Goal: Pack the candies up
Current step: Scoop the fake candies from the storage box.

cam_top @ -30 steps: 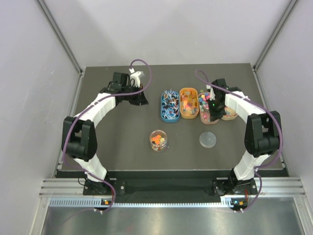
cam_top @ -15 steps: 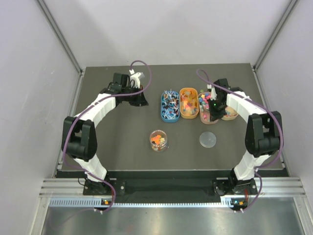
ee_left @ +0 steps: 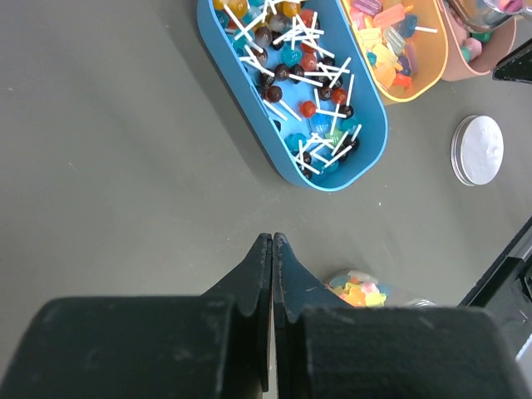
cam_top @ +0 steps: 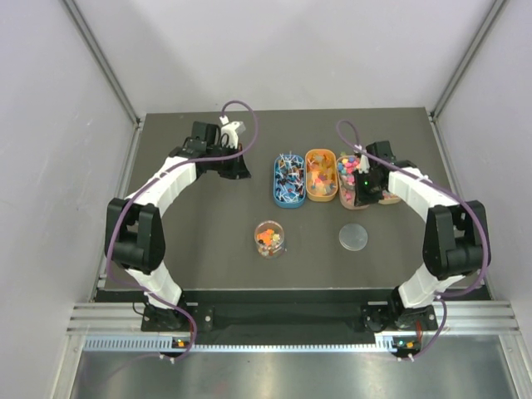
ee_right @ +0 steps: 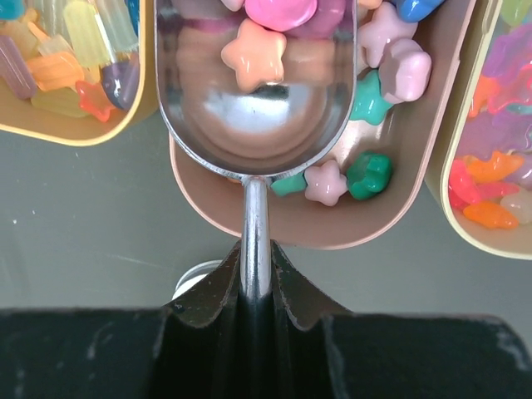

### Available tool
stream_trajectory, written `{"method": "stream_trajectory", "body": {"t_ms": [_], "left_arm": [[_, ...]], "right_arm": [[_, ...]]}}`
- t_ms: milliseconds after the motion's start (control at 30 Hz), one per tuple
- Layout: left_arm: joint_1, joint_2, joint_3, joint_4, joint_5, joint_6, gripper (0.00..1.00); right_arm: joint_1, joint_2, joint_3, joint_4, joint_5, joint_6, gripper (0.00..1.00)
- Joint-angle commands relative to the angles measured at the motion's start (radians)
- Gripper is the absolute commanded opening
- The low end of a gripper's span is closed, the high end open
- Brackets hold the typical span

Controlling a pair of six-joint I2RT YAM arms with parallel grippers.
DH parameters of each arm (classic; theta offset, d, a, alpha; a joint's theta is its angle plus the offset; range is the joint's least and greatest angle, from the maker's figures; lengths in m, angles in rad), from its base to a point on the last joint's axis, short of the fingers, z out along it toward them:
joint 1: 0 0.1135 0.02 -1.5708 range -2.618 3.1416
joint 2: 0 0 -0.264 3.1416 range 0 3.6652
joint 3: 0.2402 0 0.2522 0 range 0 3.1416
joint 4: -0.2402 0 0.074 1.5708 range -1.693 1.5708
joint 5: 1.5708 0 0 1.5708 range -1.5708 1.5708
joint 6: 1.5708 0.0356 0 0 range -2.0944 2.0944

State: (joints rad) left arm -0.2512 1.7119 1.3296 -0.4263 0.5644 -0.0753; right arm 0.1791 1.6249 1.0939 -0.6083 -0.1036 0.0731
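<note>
My right gripper (ee_right: 255, 249) is shut on the handle of a metal scoop (ee_right: 253, 108). The scoop's bowl lies in the pink tray (ee_right: 332, 237) and holds a peach star and pink candies (ee_right: 253, 51). More candies (ee_right: 368, 173), green, pink and blue, lie loose in that tray. From above, the right gripper (cam_top: 363, 189) sits over the pink tray (cam_top: 342, 198). The clear jar (cam_top: 269, 238) stands open at table centre, partly filled with orange and yellow candies (ee_left: 362, 293). My left gripper (ee_left: 273, 241) is shut and empty, hovering over bare table left of the trays.
A blue tray (cam_top: 277, 193) of lollipops, an orange tray (cam_top: 309, 193) of jelly sweets and a fourth tray (ee_right: 465, 229) stand side by side with the pink one. The jar's round lid (cam_top: 352, 237) lies flat in front of the pink tray. The left wrist view shows it too (ee_left: 478, 150).
My right arm has swung its elbow out to the right while the gripper stays over the pink tray with the scoop. The left arm has not moved.
</note>
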Motion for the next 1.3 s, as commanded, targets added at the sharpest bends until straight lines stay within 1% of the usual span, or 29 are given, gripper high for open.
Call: {"method": "stream_trajectory", "body": {"t_ms": [0,233,367,467,533,633,800,833,867,967,1100,1200,1233,1267], "left_arm": [[-0.014,-0.046,0.042,-0.005,-0.014,0.026,0.00],[-0.026,-0.066,0.042,-0.045,-0.031,0.068,0.00],[-0.026,-0.083,0.036,-0.049,-0.047,0.097,0.00],[-0.026,-0.087,0.040,-0.055,-0.052,0.106,0.00],[-0.028,-0.087,0.048,-0.057,-0.060,0.114,0.00],[-0.028,-0.094,0.063,-0.058,-0.070,0.118,0.00],[-0.028,-0.104,0.080,-0.062,-0.089,0.121,0.00],[-0.028,-0.109,0.082,-0.063,-0.095,0.130,0.00],[-0.026,-0.116,0.082,-0.066,-0.097,0.135,0.00],[-0.023,-0.138,0.074,-0.069,-0.120,0.147,0.00],[-0.017,-0.173,0.049,-0.074,-0.126,0.151,0.00],[-0.014,-0.201,0.007,-0.063,-0.132,0.155,0.00],[-0.014,-0.208,-0.016,-0.058,-0.133,0.157,0.00],[-0.011,-0.221,-0.027,-0.055,-0.132,0.155,0.00]], "right_arm": [[-0.004,0.018,-0.075,0.162,0.036,0.002,0.00],[-0.021,-0.023,-0.218,0.274,0.062,0.053,0.00],[-0.030,-0.079,-0.287,0.401,0.079,0.064,0.00],[-0.030,-0.100,-0.298,0.447,0.093,0.067,0.00],[-0.030,-0.137,-0.292,0.443,0.093,0.060,0.00],[-0.021,-0.200,-0.259,0.368,0.097,0.031,0.00],[-0.006,-0.330,-0.206,0.285,0.130,-0.059,0.00],[-0.003,-0.345,-0.191,0.245,0.128,-0.067,0.00],[0.006,-0.359,-0.163,0.230,0.130,-0.120,0.00],[0.019,-0.440,-0.146,0.214,0.127,-0.173,0.00],[0.077,-0.540,-0.155,0.240,0.107,-0.229,0.00],[0.129,-0.592,-0.177,0.265,0.026,-0.304,0.00],[0.143,-0.599,-0.175,0.225,-0.067,-0.344,0.00],[0.178,-0.611,-0.175,0.199,-0.111,-0.442,0.00]]}}
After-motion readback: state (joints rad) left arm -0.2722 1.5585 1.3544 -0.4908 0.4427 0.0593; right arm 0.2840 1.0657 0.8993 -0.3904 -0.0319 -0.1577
